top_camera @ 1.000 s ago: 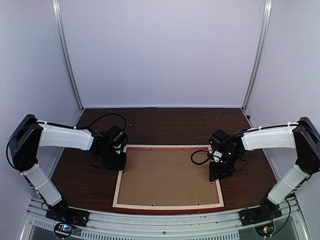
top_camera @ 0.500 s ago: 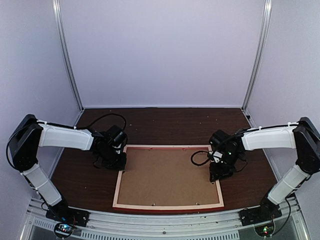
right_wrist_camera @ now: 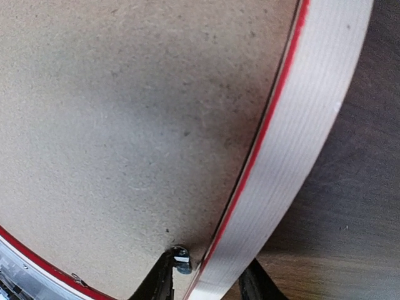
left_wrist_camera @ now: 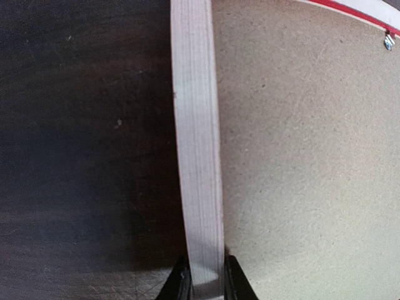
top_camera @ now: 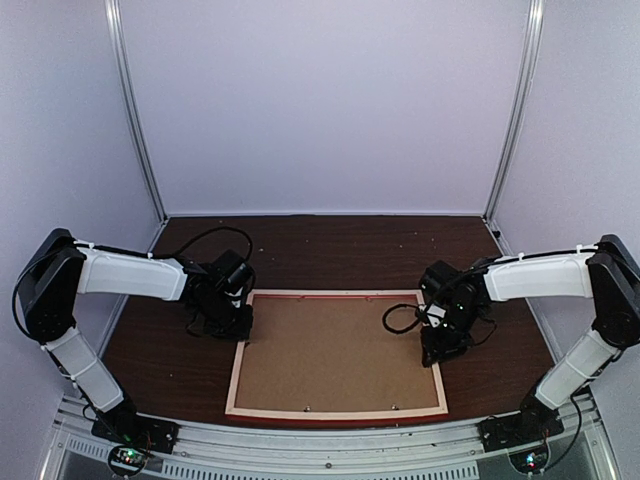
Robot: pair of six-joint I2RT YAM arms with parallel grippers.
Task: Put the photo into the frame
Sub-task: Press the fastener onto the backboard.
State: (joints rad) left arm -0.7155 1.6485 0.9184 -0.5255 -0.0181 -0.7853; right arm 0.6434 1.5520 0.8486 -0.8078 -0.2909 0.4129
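Note:
The frame (top_camera: 340, 412) lies face down on the dark table, pale wood back up, with a brown backing board (top_camera: 335, 350) filling it. The photo is hidden. My left gripper (top_camera: 240, 322) is at the frame's left rail near the far corner. In the left wrist view that gripper (left_wrist_camera: 205, 287) is shut on the pale rail (left_wrist_camera: 197, 156). My right gripper (top_camera: 437, 352) is at the right rail. In the right wrist view it (right_wrist_camera: 209, 281) stands open astride the rail (right_wrist_camera: 306, 125), and its inner finger touches a small metal tab (right_wrist_camera: 181, 259) on the board (right_wrist_camera: 137, 112).
Other small metal tabs (top_camera: 308, 407) sit along the frame's near rail, and one more (left_wrist_camera: 389, 42) shows at the far rail. Dark wooden table (top_camera: 330, 250) lies beyond the frame. White walls and metal posts enclose the back and sides.
The right wrist has shifted very slightly at the frame's right rail. The frame and the left arm have not moved.

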